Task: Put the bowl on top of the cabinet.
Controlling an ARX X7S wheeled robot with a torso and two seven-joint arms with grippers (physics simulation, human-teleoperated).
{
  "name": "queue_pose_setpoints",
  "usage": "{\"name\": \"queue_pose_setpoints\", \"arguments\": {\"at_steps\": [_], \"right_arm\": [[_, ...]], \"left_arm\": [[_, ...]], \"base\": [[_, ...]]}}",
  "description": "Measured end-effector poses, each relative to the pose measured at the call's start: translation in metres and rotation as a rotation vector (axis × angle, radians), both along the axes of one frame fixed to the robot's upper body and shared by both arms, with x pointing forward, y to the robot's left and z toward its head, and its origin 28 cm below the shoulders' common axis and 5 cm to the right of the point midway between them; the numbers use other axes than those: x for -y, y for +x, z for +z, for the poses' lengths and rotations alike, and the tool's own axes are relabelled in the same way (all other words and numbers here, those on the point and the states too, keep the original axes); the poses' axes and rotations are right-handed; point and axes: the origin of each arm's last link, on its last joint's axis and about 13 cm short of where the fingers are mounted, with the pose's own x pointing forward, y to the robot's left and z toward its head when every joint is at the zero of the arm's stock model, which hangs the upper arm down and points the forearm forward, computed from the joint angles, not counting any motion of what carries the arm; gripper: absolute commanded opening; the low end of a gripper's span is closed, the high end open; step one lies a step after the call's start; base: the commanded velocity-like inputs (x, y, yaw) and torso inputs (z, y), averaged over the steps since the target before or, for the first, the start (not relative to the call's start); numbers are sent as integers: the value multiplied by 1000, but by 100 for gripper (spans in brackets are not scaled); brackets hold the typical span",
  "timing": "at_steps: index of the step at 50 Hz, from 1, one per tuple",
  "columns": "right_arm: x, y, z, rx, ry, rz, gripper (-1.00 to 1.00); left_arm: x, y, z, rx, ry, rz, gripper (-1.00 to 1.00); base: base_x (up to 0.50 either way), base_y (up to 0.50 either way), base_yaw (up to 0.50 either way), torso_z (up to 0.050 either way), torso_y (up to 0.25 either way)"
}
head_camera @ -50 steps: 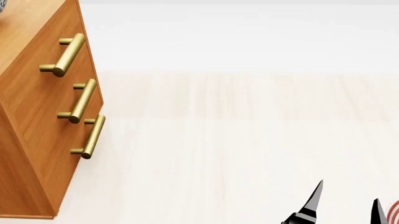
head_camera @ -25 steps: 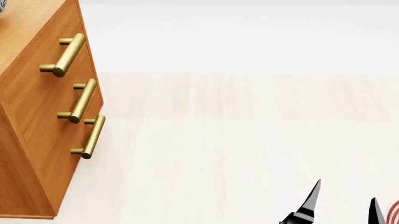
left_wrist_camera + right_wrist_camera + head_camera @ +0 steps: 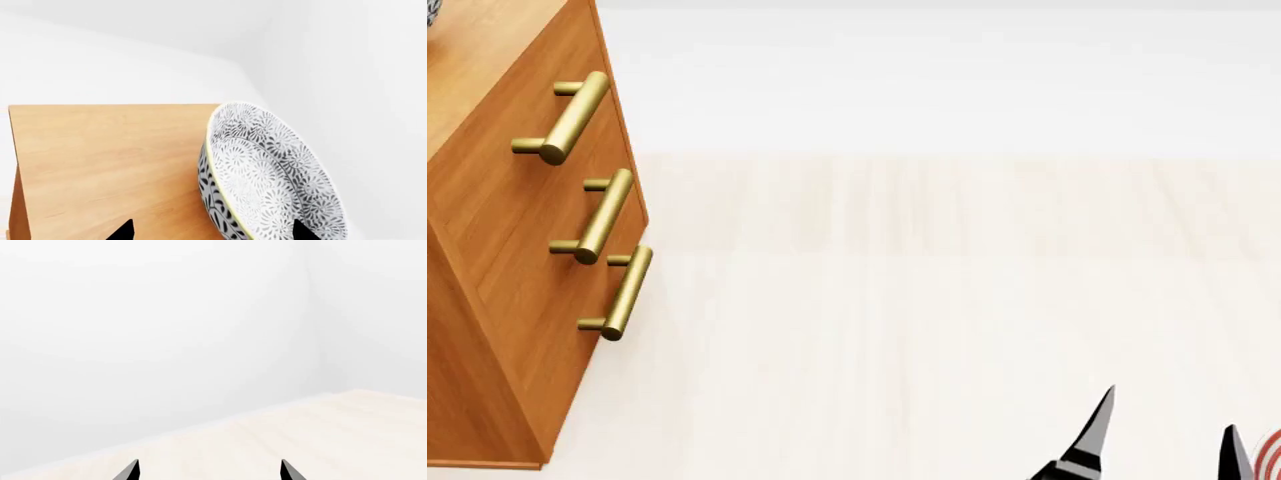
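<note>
Looking through the left wrist view first, the bowl (image 3: pixel 267 175) sits on the flat wooden top of the cabinet (image 3: pixel 107 160), at the lower right of the frame. It looks tipped in this view, but the camera may be turned, so I cannot tell if it sits flat. The two black tips of the left gripper (image 3: pixel 210 231) show at the bottom edge. The fingers (image 3: pixel 123 230) are spread apart, one on each side of the bowl, and they do not seem to squeeze it.

Next, the head view shows the cabinet (image 3: pixel 507 250) at the left, with three gold handles (image 3: pixel 567 118). A tiny bit of the bowl (image 3: pixel 431 12) peeks in at the upper left corner. The right gripper (image 3: pixel 1164 440) is at the lower right, fingers apart and holding nothing, near a red-ringed plate (image 3: pixel 1268 455).

Last, the right wrist view shows only open fingers (image 3: pixel 130 471), pale floor (image 3: pixel 320 435) and white wall.

The bowl seems set down. A good next move is pulling the left arm straight back, slowly, without bumping the bowl.
</note>
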Motion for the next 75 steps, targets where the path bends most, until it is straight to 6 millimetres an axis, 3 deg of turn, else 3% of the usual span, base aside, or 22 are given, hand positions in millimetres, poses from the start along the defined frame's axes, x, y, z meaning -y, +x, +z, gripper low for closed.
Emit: {"name": "queue_pose_setpoints", "arguments": {"at_steps": [30,60,75], "right_arm": [[-5,-3,0,6,-14,20,100],[-5,-5,2,16,-15,22,100],[-5,-7,3,20,-13,20,100]], "left_arm": [[17,-36,23,93,194,1,100],[43,-60,28,175,422,-6,100],[64,-81,34,242,547,-36,100]], "base": [[0,0,0,0,0],[0,0,0,0,0],[0,0,0,0,0]]}}
